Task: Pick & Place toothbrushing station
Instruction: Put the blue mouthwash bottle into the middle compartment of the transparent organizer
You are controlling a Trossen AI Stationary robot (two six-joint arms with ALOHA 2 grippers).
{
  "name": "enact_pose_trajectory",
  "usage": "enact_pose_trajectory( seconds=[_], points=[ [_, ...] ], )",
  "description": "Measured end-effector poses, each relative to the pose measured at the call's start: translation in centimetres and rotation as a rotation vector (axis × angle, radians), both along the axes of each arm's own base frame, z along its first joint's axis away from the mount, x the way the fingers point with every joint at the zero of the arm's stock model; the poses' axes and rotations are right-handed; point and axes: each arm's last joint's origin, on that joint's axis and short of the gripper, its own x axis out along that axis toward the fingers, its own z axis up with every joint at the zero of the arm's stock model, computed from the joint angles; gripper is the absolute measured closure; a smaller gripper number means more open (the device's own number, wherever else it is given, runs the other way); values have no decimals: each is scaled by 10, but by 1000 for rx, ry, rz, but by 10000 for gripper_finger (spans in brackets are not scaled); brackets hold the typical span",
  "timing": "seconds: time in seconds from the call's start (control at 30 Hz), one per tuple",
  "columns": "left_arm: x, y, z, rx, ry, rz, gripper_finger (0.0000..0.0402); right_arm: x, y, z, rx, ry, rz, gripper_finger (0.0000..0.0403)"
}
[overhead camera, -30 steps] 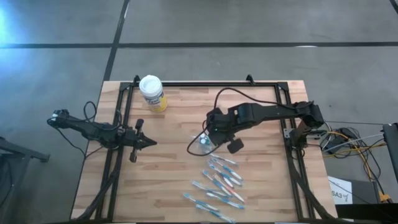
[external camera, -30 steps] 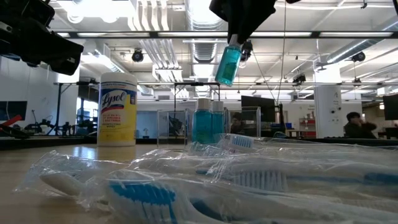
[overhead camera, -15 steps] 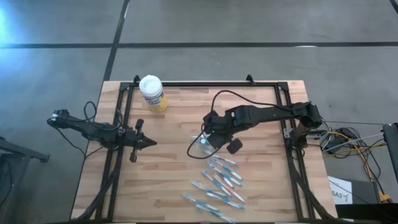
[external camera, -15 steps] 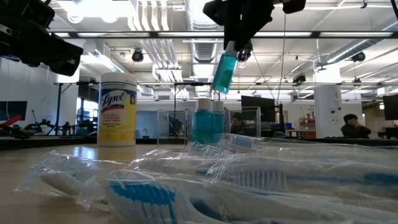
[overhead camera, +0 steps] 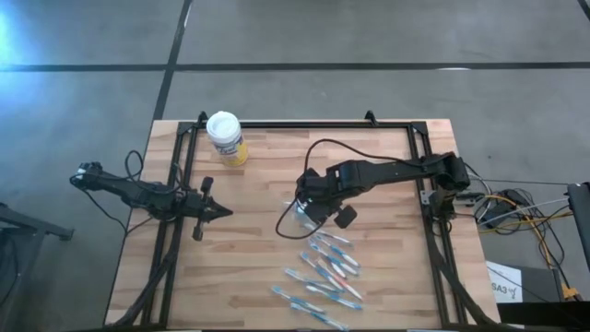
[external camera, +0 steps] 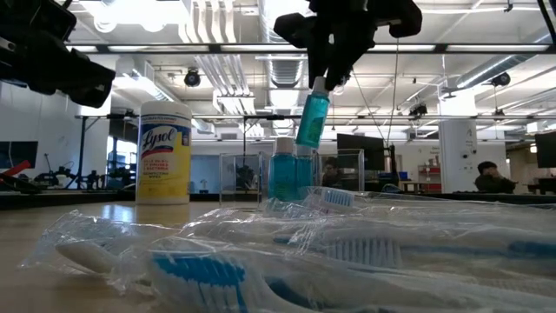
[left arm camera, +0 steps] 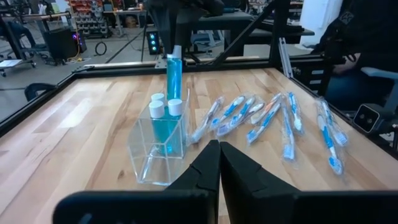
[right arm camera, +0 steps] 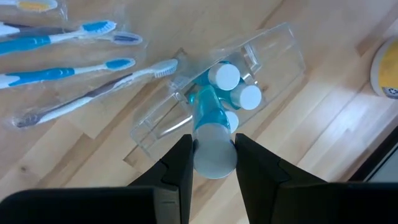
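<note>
My right gripper (overhead camera: 309,205) is shut on a small blue tube with a white round cap (external camera: 313,117), right above a clear plastic holder (left arm camera: 158,152). The holder stands on the table and has a few more white-capped blue tubes (right arm camera: 225,76) upright in it. Several blue-and-white toothbrushes in clear wrappers (overhead camera: 323,272) lie flat on the table nearer the front edge; they also show in the left wrist view (left arm camera: 267,115). My left gripper (overhead camera: 226,211) is shut and empty, clear of everything at the table's left. My right gripper pinches the tube at its white cap end (right arm camera: 214,155) between its two fingers (right arm camera: 180,165). The fingers come from above and point down. The tube hangs below them, slightly tilted and clear of the table. Its lower end (left arm camera: 173,93) is about level with the caps in the holder.
A white-lidded yellow canister (overhead camera: 226,138) stands at the table's far left and shows in the low view (external camera: 165,152). A black frame (overhead camera: 304,124) runs round the table's edges. A person (external camera: 488,174) sits in the room far behind the table.
My right gripper has gone down, still shut on the blue tube. The tube has come lower, toward the clear holder, and hangs a little tilted.
</note>
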Motion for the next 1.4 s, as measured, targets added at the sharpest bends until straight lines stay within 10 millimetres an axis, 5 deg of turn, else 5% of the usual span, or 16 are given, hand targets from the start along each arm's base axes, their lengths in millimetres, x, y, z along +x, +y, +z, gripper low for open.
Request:
enact_pose_trajectory(
  seconds=[0.77,1.4],
  points=[
    [0,0,0,47,1,-9,391,2,1,-1,-52,1,178,313],
    [0,0,0,32,-5,-3,392,10,-2,-23,-71,96,235,313]
  ],
)
